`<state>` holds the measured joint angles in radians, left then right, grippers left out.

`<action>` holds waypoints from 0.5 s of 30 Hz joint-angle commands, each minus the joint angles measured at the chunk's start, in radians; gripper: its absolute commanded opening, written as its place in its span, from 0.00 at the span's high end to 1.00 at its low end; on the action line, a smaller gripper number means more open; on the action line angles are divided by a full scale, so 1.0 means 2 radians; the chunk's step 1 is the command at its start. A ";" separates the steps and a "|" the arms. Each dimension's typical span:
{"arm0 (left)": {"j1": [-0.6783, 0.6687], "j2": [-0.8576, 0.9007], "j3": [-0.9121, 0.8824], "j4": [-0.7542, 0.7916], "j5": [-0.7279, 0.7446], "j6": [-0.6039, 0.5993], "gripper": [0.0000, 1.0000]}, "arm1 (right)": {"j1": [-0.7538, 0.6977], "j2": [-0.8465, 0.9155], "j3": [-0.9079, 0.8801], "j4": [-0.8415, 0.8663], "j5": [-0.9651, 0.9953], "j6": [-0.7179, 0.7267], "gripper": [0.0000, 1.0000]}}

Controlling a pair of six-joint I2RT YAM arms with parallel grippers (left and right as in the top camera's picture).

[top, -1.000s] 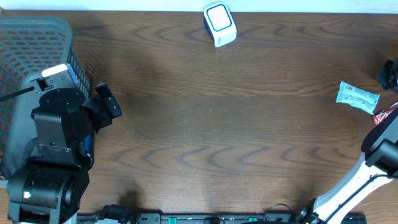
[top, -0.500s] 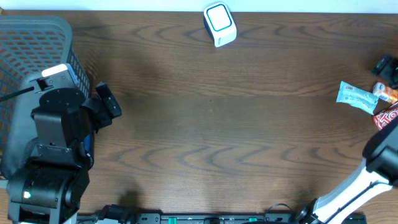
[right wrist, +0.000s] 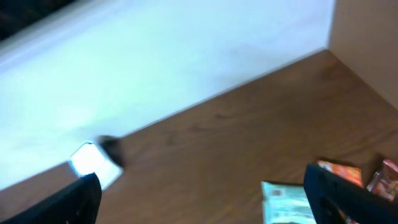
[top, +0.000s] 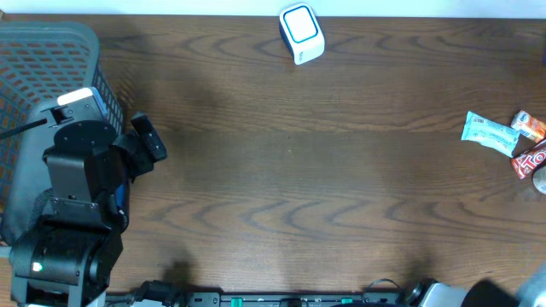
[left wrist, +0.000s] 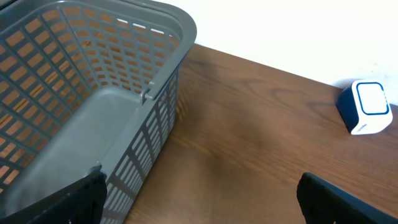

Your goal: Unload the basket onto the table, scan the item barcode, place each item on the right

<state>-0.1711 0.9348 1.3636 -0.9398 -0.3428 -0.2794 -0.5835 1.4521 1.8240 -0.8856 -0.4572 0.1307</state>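
Brown wood desk (top: 281, 170). Pale blue packet (top: 489, 132), orange packet (top: 529, 126) and red packet (top: 529, 159) lie unheld at the right edge, in the right arm's likely reach. Scanner (top: 300, 32): far edge, centre. Grey basket (top: 43, 51): left, probably for scanned goods. Left claw (left wrist: 200, 193) and right claw (right wrist: 202, 186): fingers apart, empty.

Mid-field: bare brown wooden tabletop (top: 290, 170), wide open passage. Left edge blocked by grey plastic mesh basket (top: 43, 60), with black left arm (top: 81, 188) against it. Far edge: white-and-blue boxy scanner (top: 302, 32). Right edge: foil snack packets (top: 490, 132), clustered.
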 commanded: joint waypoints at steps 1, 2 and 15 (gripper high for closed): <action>0.002 -0.001 0.003 -0.001 -0.005 0.008 0.02 | 0.007 -0.068 0.005 -0.038 -0.032 0.007 0.01; 0.002 -0.001 0.003 -0.001 -0.005 0.008 0.02 | 0.007 -0.085 0.005 -0.050 -0.032 0.007 0.01; 0.002 -0.001 0.003 -0.001 -0.005 0.008 0.02 | 0.031 -0.243 0.005 -0.113 0.010 -0.121 0.01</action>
<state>-0.1711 0.9348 1.3636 -0.9394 -0.3428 -0.2794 -0.5648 1.0298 1.8252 -1.0958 -0.4553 0.0467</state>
